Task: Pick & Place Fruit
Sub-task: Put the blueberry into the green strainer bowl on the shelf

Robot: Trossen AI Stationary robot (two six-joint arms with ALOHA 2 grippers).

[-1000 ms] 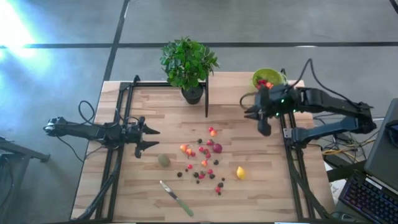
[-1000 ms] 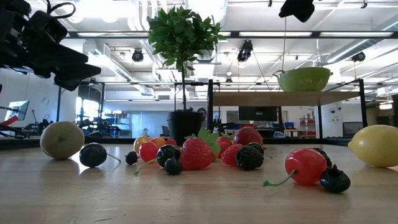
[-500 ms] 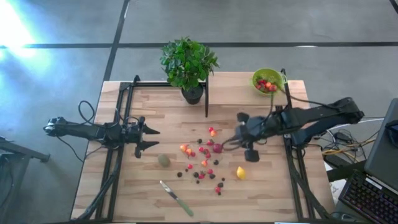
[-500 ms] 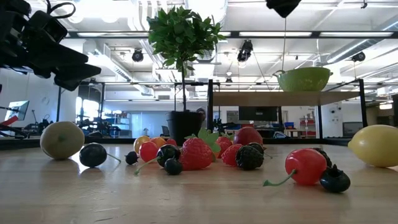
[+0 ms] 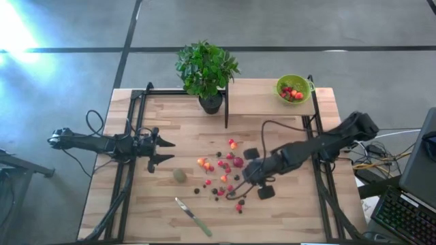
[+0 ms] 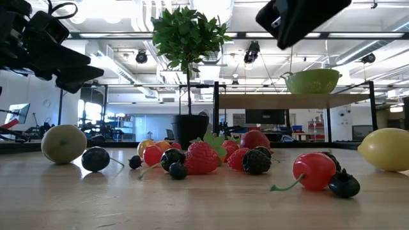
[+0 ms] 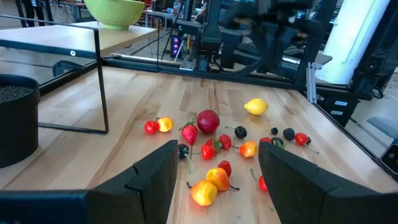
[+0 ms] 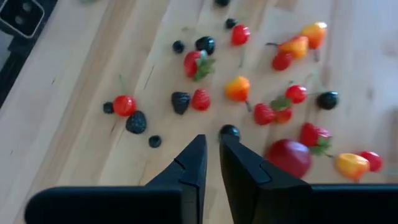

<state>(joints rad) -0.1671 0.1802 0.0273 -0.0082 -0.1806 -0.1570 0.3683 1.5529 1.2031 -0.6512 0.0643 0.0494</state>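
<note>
Hovering over the right side of the scattered fruit (image 5: 221, 173), the right gripper (image 5: 251, 178) is seen with fingers nearly together and nothing held, having swung down from beside the lime-green bowl (image 5: 293, 88) at the far right, where some berries already lie. Another pick is judged imminent. The lemon is hidden beneath it. The left gripper (image 5: 161, 151) waits open at the left; bare wood lies nearer.
</note>
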